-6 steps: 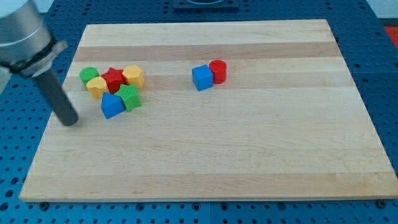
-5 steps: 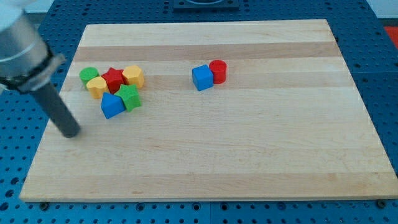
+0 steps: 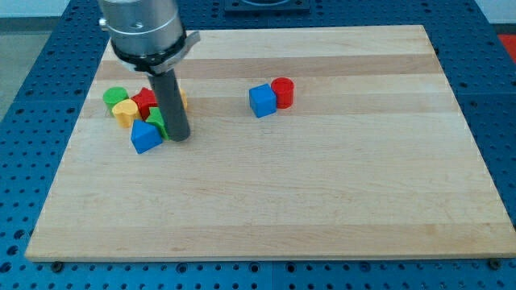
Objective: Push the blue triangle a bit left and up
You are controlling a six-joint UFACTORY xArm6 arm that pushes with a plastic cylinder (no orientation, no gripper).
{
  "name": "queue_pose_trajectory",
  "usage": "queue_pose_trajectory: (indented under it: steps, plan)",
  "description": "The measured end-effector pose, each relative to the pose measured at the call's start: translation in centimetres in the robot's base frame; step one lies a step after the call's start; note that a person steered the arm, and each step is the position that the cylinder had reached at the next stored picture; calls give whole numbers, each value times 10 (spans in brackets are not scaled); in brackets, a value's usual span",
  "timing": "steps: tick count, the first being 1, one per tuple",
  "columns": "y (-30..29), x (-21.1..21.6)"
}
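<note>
The blue triangle lies at the view's left of the wooden board, at the bottom of a cluster. My tip rests on the board just right of the blue triangle, right beside the green block, which my rod partly hides. Above sit a red block, a yellow block and a green cylinder. Another yellow block behind the rod is almost fully hidden.
A blue cube and a red cylinder touch each other near the board's upper middle. The board lies on a blue perforated table.
My rod has swung from the board's left edge rightwards across the cluster, and its tip now sits just right of the blue triangle. The green and red blocks have moved slightly left.
</note>
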State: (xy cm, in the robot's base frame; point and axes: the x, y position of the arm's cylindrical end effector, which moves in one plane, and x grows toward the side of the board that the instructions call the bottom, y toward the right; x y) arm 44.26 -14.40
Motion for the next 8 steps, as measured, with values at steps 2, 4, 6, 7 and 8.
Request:
queue_pose_trajectory:
  steps: [2,4,6,7,8]
  plan:
    - [-48,-10]
    - [28,25]
    - [-69,91]
    - [-74,79]
    - [-74,53]
